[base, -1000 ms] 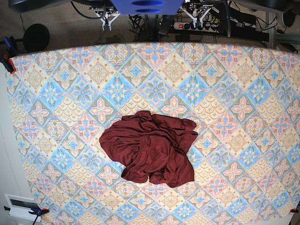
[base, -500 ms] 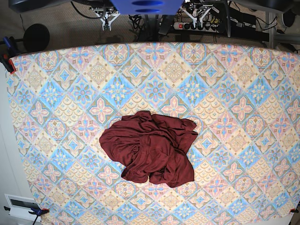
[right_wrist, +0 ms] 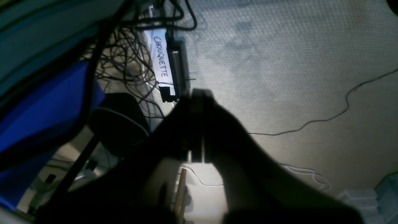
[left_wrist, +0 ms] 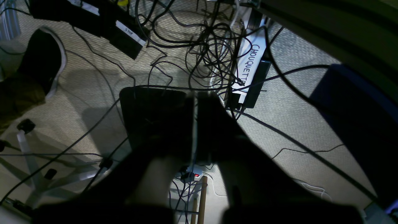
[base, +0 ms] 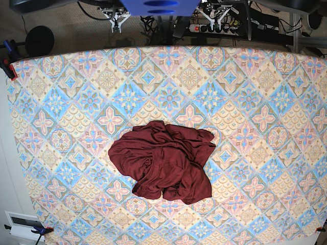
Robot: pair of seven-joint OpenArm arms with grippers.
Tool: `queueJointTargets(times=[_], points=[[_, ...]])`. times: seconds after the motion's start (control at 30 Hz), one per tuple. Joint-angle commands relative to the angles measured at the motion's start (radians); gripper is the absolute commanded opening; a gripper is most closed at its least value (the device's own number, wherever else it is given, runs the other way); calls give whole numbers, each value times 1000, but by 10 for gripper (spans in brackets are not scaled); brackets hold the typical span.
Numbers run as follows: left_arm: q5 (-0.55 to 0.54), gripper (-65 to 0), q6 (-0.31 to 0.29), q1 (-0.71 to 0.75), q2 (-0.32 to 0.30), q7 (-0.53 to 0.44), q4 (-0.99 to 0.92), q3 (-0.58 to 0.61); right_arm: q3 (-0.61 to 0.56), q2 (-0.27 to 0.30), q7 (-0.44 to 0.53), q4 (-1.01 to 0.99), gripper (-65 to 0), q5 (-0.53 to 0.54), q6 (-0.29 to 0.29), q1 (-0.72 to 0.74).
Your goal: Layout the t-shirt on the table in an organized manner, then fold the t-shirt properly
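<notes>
Both wrist views are dim, and their fingers show only as black silhouettes over carpet. The left gripper (left_wrist: 195,102) has its fingers pressed together on nothing; the right gripper (right_wrist: 196,96) is likewise closed and empty. In the base view both sit at 12 o'clock beyond the table (base: 61,102), tiny and hard to read.

The t-shirt (base: 163,163) lies crumpled in a heap just below the table's centre, sleeves and collar lost in folds.

Tangled cables (left_wrist: 211,40) and a labelled power strip (left_wrist: 250,65) crowd the floor.
</notes>
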Motion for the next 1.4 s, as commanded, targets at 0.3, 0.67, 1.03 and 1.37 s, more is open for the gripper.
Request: queueJointTargets(times=[0.3,0.67,1.03,1.37], points=[[4,-650,3,76,-65,0,77,3,-2,29,4,65,-650,8,-2,-127],[4,-650,3,297,-185,6,385,5,2,72,4,398,-650,9,-2,-379],[-3,-650,1,606,-255,6,876,5,80,88,4,841,-650,11,-2,-626],[-77,-650,1,842,-332,8,1300,57,133,90,4,1217,-650,11,-2,-811]])
